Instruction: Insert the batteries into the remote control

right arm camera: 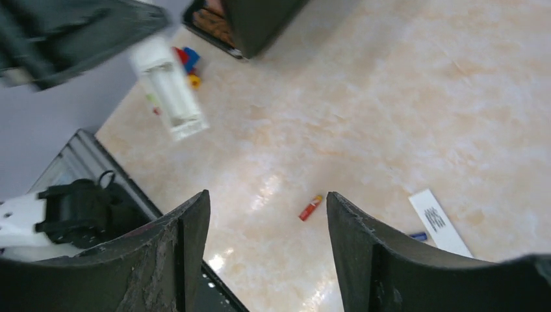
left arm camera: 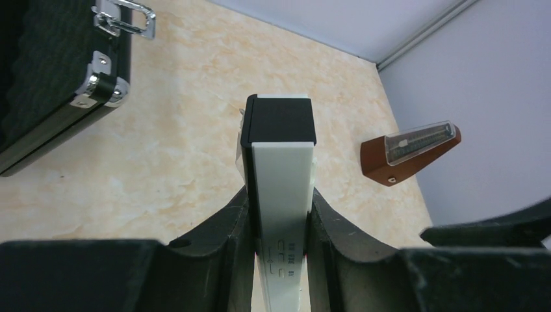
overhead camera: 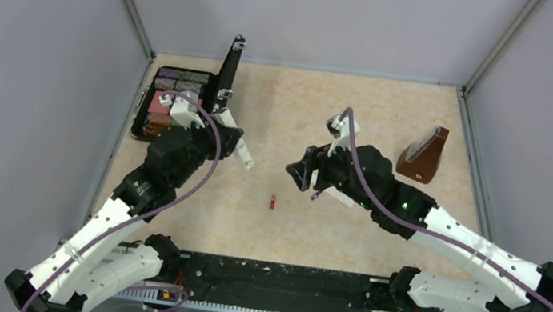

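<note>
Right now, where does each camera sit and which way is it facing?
Top external: above and behind the bases, looking down on the table; both arms show.
Left wrist: looks along its fingers, shut on the remote control, toward the metronome.
Right wrist: looks down between its open fingers at the reddish battery.
Shared: all three show the remote control.
</note>
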{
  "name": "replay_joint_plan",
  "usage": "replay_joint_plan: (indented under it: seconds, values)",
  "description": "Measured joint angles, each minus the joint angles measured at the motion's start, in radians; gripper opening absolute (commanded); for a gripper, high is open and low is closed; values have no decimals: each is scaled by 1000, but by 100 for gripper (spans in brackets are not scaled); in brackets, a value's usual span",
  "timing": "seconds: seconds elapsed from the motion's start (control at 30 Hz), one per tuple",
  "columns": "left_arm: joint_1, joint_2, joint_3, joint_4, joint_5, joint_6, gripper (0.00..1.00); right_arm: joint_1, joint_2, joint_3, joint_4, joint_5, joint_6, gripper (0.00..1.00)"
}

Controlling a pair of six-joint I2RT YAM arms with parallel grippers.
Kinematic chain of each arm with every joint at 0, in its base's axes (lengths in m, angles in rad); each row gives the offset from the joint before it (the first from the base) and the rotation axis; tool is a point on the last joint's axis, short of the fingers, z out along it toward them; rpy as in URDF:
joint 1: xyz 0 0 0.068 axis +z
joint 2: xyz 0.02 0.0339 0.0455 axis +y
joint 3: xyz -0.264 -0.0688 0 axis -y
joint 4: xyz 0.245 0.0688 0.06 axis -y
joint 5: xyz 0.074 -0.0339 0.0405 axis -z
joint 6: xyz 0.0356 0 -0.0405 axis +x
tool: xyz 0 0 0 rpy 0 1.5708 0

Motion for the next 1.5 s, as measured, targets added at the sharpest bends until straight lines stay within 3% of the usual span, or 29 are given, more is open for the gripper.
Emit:
replay_joint_plan:
  seconds: [0.17,0.37,0.7,1.03,1.5]
  values:
    - [0,-62,0,-66,-23,50,0,-146,116,-1,-148,-2,113,45]
    - [0,-147,-2,-138,-32,62,0,-254,251,-68,-248,16,284,47]
    - [0,-266,-142,-140,45,42,0,-256,478,-36,-286,130,432,50]
    - [0,-322,-209,-109,119,70,0,-255,596,-9,-311,156,524,49]
    - [0,-336,-257,-82,140,85,0,-247,711,53,-322,192,623,30]
